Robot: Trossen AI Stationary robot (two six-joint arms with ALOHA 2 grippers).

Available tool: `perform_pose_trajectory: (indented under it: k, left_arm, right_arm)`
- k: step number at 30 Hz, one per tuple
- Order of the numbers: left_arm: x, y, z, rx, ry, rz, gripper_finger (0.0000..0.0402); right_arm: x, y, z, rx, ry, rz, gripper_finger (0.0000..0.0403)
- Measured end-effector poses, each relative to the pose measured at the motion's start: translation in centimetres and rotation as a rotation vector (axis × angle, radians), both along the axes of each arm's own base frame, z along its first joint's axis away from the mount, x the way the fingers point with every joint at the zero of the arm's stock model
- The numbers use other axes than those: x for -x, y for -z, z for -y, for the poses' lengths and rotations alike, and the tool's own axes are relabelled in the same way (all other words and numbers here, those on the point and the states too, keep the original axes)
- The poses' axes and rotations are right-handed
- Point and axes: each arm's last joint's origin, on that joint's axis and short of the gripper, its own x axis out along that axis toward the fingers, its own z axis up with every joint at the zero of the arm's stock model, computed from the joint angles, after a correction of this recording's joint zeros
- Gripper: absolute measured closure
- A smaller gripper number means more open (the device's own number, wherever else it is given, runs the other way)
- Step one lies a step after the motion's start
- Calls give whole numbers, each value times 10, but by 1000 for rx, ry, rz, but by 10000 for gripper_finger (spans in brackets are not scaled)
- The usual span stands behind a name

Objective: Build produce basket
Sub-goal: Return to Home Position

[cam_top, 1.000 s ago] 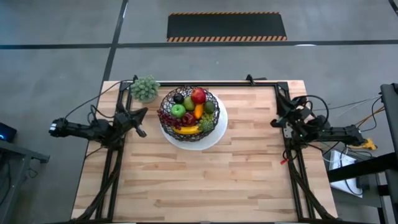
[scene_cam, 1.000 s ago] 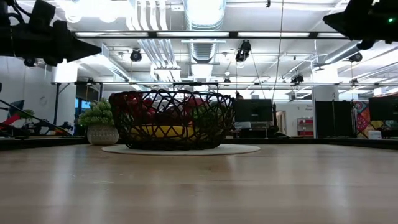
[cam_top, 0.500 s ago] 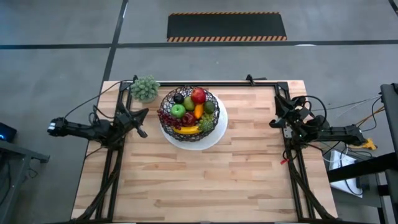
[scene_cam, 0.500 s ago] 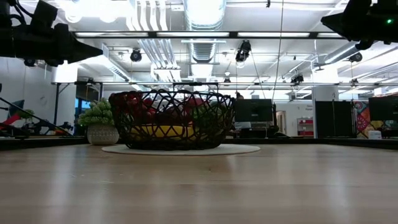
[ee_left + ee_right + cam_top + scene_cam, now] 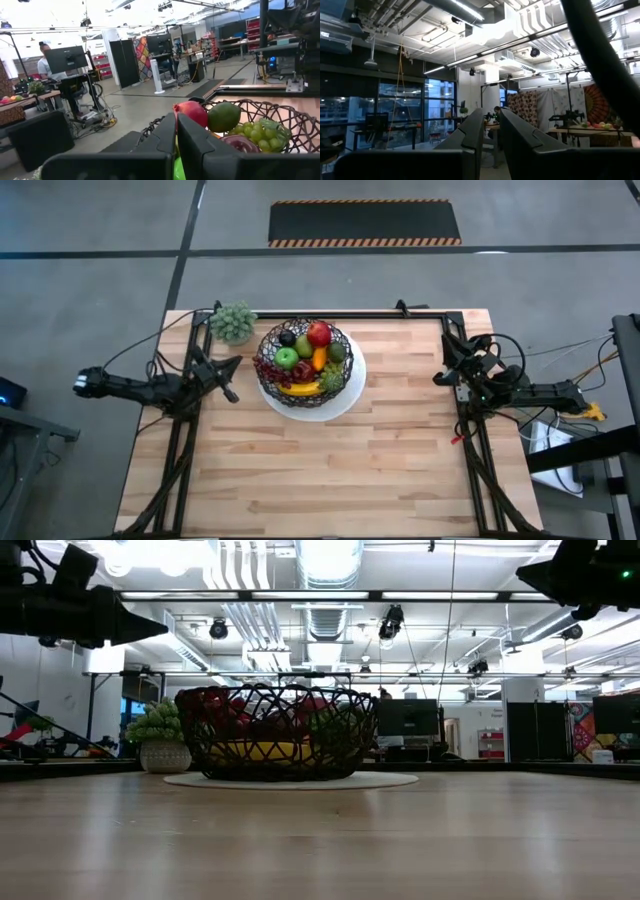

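The basket (image 5: pixel 350 755) stands on a white plate (image 5: pixel 345 398) at the counter (image 5: pixel 350 470) far side, full of produce (image 5: pixel 318 335). Its wire is stiff, but it is probably heavy when loaded; the rim is the best hold. The left claw (image 5: pixel 176 131) hangs near it and the right claw (image 5: pixel 491 132) is well apart. Both seem closed on nothing.

No text, label, brand, number or sign can be read anywhere.
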Motion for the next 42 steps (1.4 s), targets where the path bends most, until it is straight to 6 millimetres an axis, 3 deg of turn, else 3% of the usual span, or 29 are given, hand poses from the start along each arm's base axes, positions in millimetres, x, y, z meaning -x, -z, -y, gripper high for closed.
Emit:
perform_pose_trajectory:
  k: [42]
  left_arm:
    - [-10, 11, 2, -25, 0, -133, 401]
  right_arm:
    - [0, 0, 0, 0, 0, 0, 349]
